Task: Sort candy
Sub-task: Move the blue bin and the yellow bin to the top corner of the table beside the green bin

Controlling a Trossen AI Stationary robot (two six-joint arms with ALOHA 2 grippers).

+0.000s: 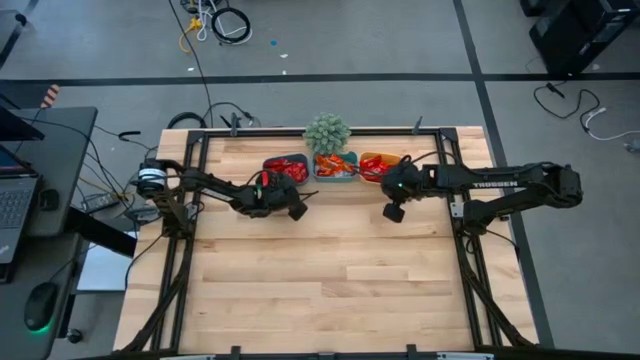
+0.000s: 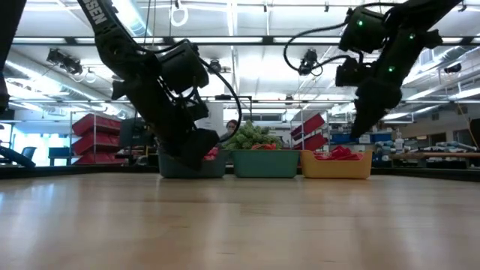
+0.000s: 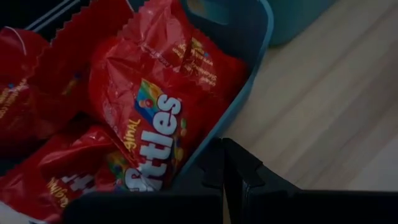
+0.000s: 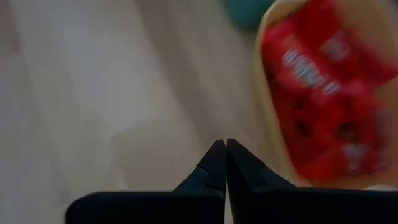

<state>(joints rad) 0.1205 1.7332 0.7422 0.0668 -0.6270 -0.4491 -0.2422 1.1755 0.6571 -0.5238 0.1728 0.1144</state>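
Note:
Red candy packets (image 3: 155,118) fill the blue tray (image 3: 264,37), the left one of three trays in a row at the table's far edge. The teal tray (image 1: 336,166) stands in the middle with orange and red candy. The yellow tray (image 1: 377,165) on the right holds red candy (image 4: 317,81). My left gripper (image 3: 224,144) is shut and slants down at the blue tray's near rim, low over the table (image 2: 201,154). My right gripper (image 4: 222,144) is shut and empty, raised above the wood just near of the yellow tray (image 2: 358,129). My left gripper has its shut fingertips at the near rim of the blue tray (image 3: 205,146), slanting down from the table's left and near side. Whether they touch the rim I cannot tell. No candy is between the fingers.
A small green potted plant (image 1: 327,132) stands behind the teal tray. The wide wooden tabletop (image 1: 320,280) stretches bare toward the near edge. Black frame rails (image 1: 185,250) run along the left and right sides.

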